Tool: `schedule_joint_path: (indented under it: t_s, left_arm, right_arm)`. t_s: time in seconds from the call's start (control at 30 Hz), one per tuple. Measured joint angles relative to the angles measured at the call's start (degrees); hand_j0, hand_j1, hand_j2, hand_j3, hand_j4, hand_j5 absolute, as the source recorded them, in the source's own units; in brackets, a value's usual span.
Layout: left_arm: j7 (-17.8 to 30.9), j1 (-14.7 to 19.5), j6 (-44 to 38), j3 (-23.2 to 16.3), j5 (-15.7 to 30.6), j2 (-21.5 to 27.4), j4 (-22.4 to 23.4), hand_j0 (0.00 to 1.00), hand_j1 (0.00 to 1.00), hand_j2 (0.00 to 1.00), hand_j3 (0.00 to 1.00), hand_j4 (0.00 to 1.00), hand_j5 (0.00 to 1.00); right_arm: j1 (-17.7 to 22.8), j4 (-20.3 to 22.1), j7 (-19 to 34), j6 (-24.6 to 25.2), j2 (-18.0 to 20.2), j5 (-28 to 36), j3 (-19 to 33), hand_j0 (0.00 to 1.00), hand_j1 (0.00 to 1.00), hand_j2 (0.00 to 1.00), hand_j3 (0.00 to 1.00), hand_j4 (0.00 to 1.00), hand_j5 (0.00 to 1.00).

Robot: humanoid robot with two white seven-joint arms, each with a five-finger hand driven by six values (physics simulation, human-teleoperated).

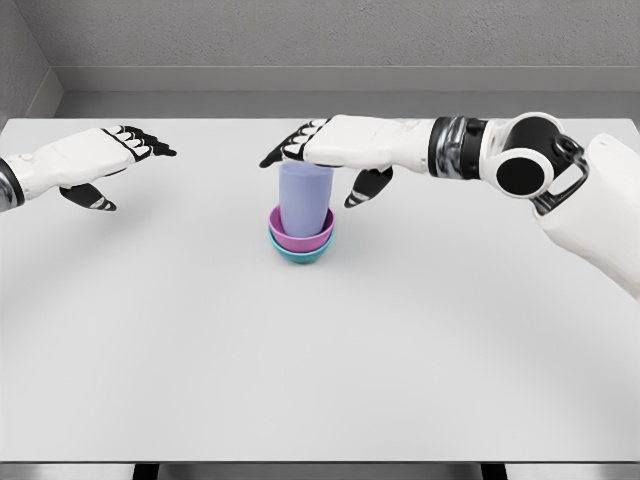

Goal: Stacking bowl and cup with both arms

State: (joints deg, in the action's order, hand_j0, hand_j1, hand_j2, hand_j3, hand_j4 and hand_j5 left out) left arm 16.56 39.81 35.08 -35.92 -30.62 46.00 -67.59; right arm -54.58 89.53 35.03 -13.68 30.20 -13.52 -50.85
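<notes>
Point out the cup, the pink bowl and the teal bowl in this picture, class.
cup [304,198], head view, middle of its lavender side wall.
pink bowl [300,241], head view, front of its outer wall.
teal bowl [300,256], head view, strip showing below the pink bowl.

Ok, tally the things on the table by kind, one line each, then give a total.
Bowls: 2, a purple bowl nested in a teal bowl
Cups: 1, a lavender cup standing in the purple bowl
Total: 3
</notes>
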Motion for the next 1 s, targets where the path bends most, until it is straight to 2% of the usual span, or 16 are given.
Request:
schedule_joint_path:
  t_s: [0.23,0.3,0.37,0.5,0.63,0.67,0.83,1.0]
  left_arm:
    - [-0.02,0.0,0.0,0.0,0.08,0.0,0.0,1.0,1.0,1.0,1.0,1.0,1.0]
    - [-0.04,0.0,0.0,-0.01,0.11,0.0,0.0,1.0,1.0,1.0,1.0,1.0,1.0]
    - [-0.07,0.0,0.0,-0.01,0.15,0.0,0.01,1.0,1.0,1.0,1.0,1.0,1.0]
    - [-0.1,0.09,0.0,0.01,0.23,0.17,0.0,1.0,1.0,1.0,1.0,1.0,1.0]
    - [-0.09,-0.09,0.0,0.01,0.18,0.53,0.02,1.0,1.0,1.0,1.0,1.0,1.0]
    - [-0.09,-0.09,0.0,-0.03,0.15,0.56,0.04,1.0,1.0,1.0,1.0,1.0,1.0]
    - [-0.09,-0.27,0.01,-0.28,0.18,0.65,0.13,1.0,1.0,1.0,1.0,1.0,1.0]
    - [-0.09,-0.26,0.0,-0.38,0.11,0.69,0.26,1.0,1.0,1.0,1.0,1.0,1.0]
  right_arm:
    - [-1.41,0.4,0.0,-0.15,0.33,0.04,0.52,1.0,1.0,1.0,1.0,1.0,1.0]
    - [-1.14,1.44,0.01,-0.48,1.66,0.08,3.04,1.0,1.0,1.0,1.0,1.0,1.0]
    - [-0.26,3.72,0.01,-0.76,4.91,0.22,7.16,1.0,1.0,1.0,1.0,1.0,1.0]
    - [6.06,6.11,0.01,-4.32,12.43,0.37,15.5,1.0,1.0,1.0,1.0,1.0,1.0]
    - [10.2,6.24,0.01,-8.1,17.63,0.46,20.3,1.0,1.0,1.0,1.0,1.0,1.0]
    - [10.37,6.24,0.01,-8.72,18.31,0.48,21.12,1.0,1.0,1.0,1.0,1.0,1.0]
    - [16.17,6.39,0.01,-12.22,20.63,0.5,22.76,1.0,1.0,1.0,1.0,1.0,1.0]
    - [17.14,6.56,0.01,-13.49,21.7,0.53,23.12,1.0,1.0,1.0,1.0,1.0,1.0]
